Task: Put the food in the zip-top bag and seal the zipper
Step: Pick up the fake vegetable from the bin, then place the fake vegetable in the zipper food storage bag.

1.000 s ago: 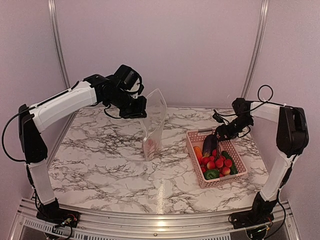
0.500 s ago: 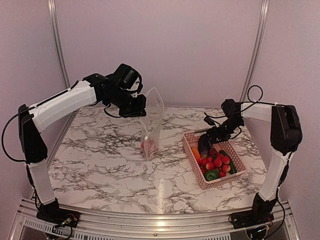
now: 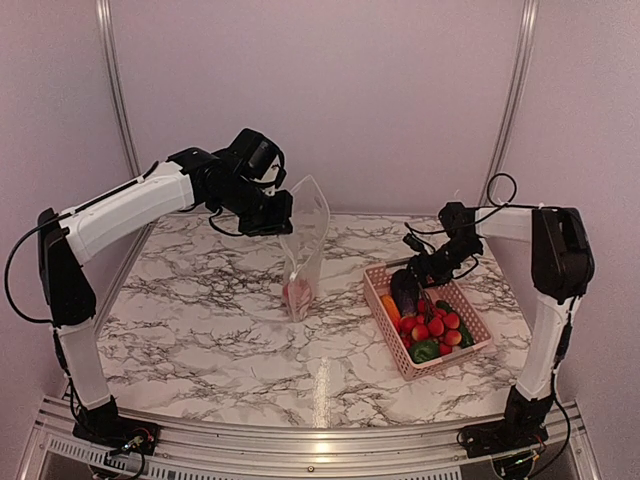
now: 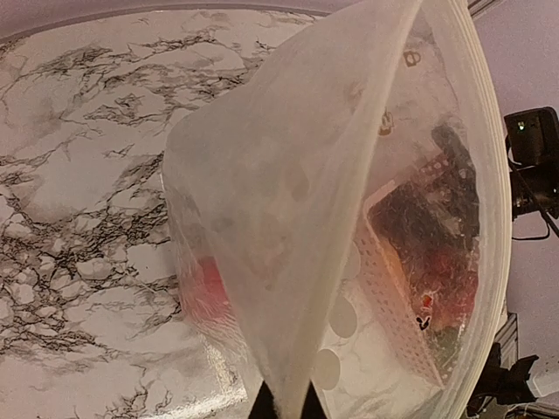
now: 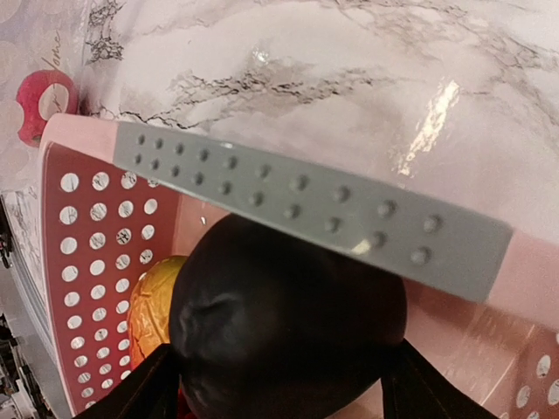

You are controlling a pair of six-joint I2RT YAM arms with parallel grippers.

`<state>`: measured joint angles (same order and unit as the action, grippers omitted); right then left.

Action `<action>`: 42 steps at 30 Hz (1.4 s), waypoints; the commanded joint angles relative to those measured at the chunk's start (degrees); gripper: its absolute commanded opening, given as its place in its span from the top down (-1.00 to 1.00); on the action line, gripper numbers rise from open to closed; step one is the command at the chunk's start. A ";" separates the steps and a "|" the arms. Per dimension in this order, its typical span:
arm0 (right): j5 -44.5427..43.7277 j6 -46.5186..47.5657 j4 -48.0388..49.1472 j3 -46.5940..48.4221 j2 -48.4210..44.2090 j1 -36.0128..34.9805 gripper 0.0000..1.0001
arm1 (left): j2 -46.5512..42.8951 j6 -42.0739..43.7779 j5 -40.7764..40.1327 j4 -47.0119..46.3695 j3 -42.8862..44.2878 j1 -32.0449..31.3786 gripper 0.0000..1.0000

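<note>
The clear zip-top bag (image 3: 306, 248) with white dots hangs upright over the table's middle. My left gripper (image 3: 283, 214) is shut on its top edge, and the mouth gapes toward the right. In the left wrist view the fingertips (image 4: 286, 406) pinch the bag (image 4: 306, 166), and a red round fruit (image 4: 208, 292) lies at its bottom (image 3: 297, 293). My right gripper (image 3: 420, 268) is closing on the purple eggplant (image 3: 405, 291), low over the left end of the pink basket (image 3: 388, 335). The right wrist view shows the eggplant (image 5: 288, 323) by the basket's grey handle, with the orange carrot (image 5: 147, 305) beside it.
The pink basket holds red berries (image 3: 435, 325), a green pepper (image 3: 424, 348) and a cucumber (image 3: 466, 338). Its slotted wall (image 5: 87, 218) shows in the right wrist view. Metal posts stand at the back corners. The marble table (image 3: 200, 320) lies between bag and basket.
My right gripper has moved left with the eggplant, toward the bag, and the basket has shifted slightly left. The left arm and bag have hardly moved.
</note>
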<state>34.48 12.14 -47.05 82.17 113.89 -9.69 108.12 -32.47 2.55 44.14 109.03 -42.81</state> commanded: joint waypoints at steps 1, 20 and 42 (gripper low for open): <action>1.36 0.08 0.26 1.24 0.39 -0.24 -0.29 | 1.93 -0.33 1.11 1.82 2.39 -0.08 1.00; 7.96 12.66 -4.50 12.44 -17.31 -0.37 0.14 | 3.46 0.83 3.65 0.72 6.61 -0.35 1.00; -4.28 7.43 28.11 16.33 -27.20 -29.54 1.00 | 1.28 1.23 10.74 -1.43 5.93 -1.31 1.00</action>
<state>36.40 20.38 -30.30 102.21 90.00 -35.62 110.65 -31.90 10.28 43.55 114.30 -43.88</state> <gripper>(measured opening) 0.654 0.010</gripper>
